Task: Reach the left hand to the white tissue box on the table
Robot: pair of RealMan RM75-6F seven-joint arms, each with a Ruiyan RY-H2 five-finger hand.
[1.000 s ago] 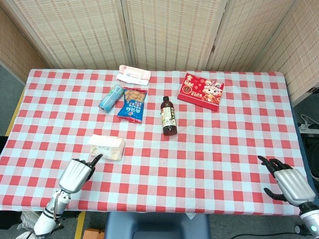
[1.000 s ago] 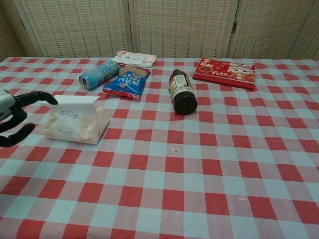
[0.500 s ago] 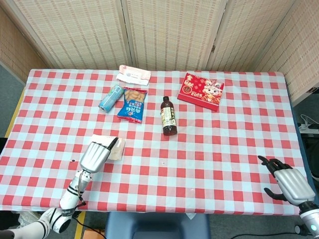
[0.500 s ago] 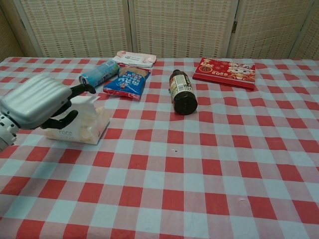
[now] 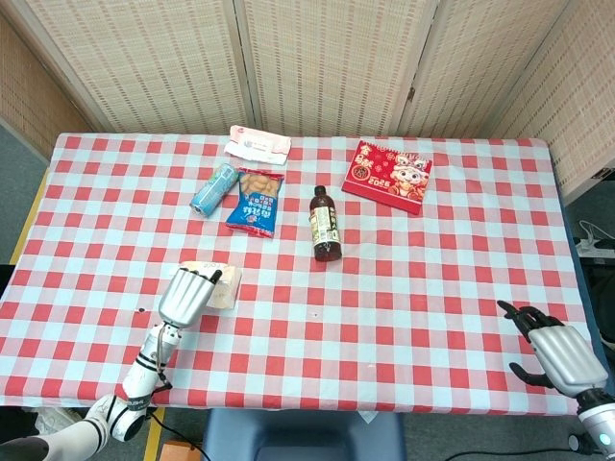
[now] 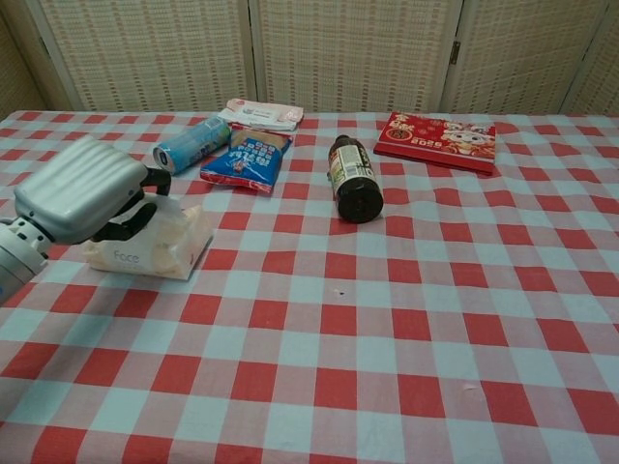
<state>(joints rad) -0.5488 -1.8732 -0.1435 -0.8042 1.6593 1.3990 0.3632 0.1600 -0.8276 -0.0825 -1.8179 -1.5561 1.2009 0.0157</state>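
Observation:
The white tissue box (image 6: pixel 169 244) lies on the checked table (image 6: pixel 406 319) at the near left; the head view shows its right end (image 5: pixel 227 291). My left hand (image 6: pixel 82 190) hangs over the box's left part and covers it, fingers bent down onto its top; the same left hand (image 5: pixel 187 296) shows in the head view. I cannot tell whether the fingers clasp the box or only rest on it. My right hand (image 5: pixel 557 353) sits at the table's near right corner, fingers apart, holding nothing.
Behind the box lie a blue can (image 5: pixel 213 187), a blue snack bag (image 5: pixel 256 201), a white packet (image 5: pixel 258 145), a dark bottle (image 5: pixel 326 224) on its side and a red box (image 5: pixel 388 176). Woven screens stand behind the table.
My left hand has come forward from the table's near edge onto the tissue box, and its fingers have curled down over the top. The right hand has stayed put.

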